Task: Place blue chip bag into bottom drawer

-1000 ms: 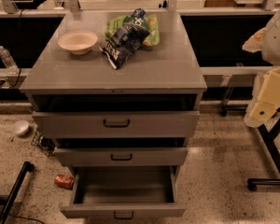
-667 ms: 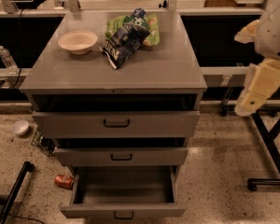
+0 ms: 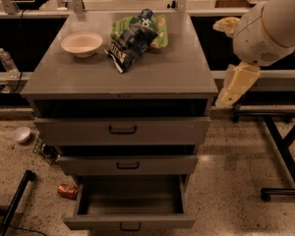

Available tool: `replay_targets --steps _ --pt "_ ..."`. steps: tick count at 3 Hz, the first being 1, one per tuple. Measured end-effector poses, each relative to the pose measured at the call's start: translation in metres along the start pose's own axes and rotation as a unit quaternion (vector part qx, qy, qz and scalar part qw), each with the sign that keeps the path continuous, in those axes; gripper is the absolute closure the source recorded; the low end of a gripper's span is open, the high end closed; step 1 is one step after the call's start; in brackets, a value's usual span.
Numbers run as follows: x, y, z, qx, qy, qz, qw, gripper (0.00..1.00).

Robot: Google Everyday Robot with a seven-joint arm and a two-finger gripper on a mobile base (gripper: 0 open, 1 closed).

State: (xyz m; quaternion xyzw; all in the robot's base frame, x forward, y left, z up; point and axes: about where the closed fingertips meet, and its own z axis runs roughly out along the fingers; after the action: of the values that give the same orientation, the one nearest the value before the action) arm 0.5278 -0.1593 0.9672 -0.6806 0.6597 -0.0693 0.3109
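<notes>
The blue chip bag [image 3: 130,42] lies crinkled on top of the grey cabinet [image 3: 88,77], partly over a bright green snack bag [image 3: 160,27]. The bottom drawer [image 3: 130,205] is pulled open and looks empty inside. The two drawers above it are slightly open. My gripper [image 3: 235,85] hangs at the right side of the cabinet top, level with its front right corner, well to the right of the blue bag and holding nothing that I can see.
A pale bowl [image 3: 81,44] sits on the cabinet top, left of the bags. On the floor are a red can [image 3: 67,191], a small white bowl [image 3: 21,134] and a black pole [image 3: 14,200]. A water bottle [image 3: 6,62] stands at far left. A black stand base [image 3: 282,151] is at right.
My arm and gripper have moved left, from the far right edge toward the cabinet's right side. The bags, the bowl and the drawers have not moved.
</notes>
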Motion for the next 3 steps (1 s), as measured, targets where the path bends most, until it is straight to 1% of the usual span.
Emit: replay_targets --steps 1,2,3 --pt "-0.026 -0.033 0.020 0.059 -0.024 -0.035 0.9973 0.00" --pt "-0.030 -0.044 0.017 0.081 -0.029 -0.036 0.9957 0.00" --pt "-0.039 -0.050 0.025 0.081 -0.028 -0.056 0.9947 0.00"
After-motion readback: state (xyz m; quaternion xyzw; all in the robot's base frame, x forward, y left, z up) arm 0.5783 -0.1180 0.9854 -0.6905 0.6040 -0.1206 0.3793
